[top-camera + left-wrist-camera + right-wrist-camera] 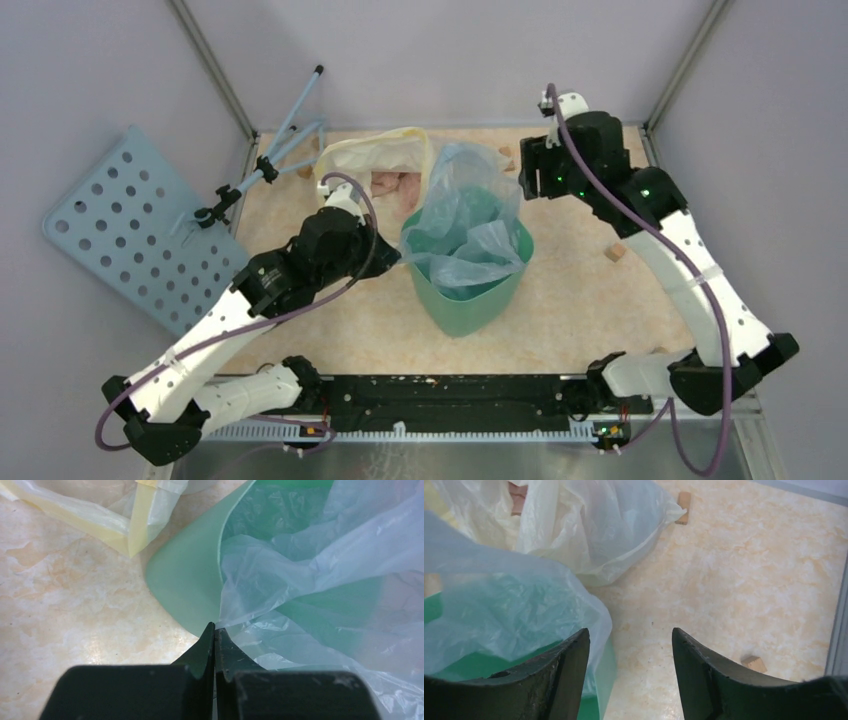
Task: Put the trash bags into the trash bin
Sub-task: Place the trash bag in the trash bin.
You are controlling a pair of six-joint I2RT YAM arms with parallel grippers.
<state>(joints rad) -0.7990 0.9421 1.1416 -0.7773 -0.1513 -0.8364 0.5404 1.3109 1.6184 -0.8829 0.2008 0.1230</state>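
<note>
Your left gripper (215,630) was closed tight, its two fingers pressed flat together with no gap. The tips sat right at the near-left rim of the green bin (470,305), where the edge of the blue bag (465,215) met that rim. You could not tell from the wrist view whether a fold of the bag was caught between the tips.

Your right gripper (630,632) stood open with a clear gap between its fingers and nothing between them. It hovered at the far right side of the bin, and its left finger was just beside the bag's film.

The blue bag lay mostly inside the bin, crumpled, with a loose part rising above the far rim. The bin stood upright near the middle of the table (580,300). A whitish bag with a yellow rim (385,160) lay just behind it to the left. A small wooden block (614,253) lay on the table to the right.
</note>
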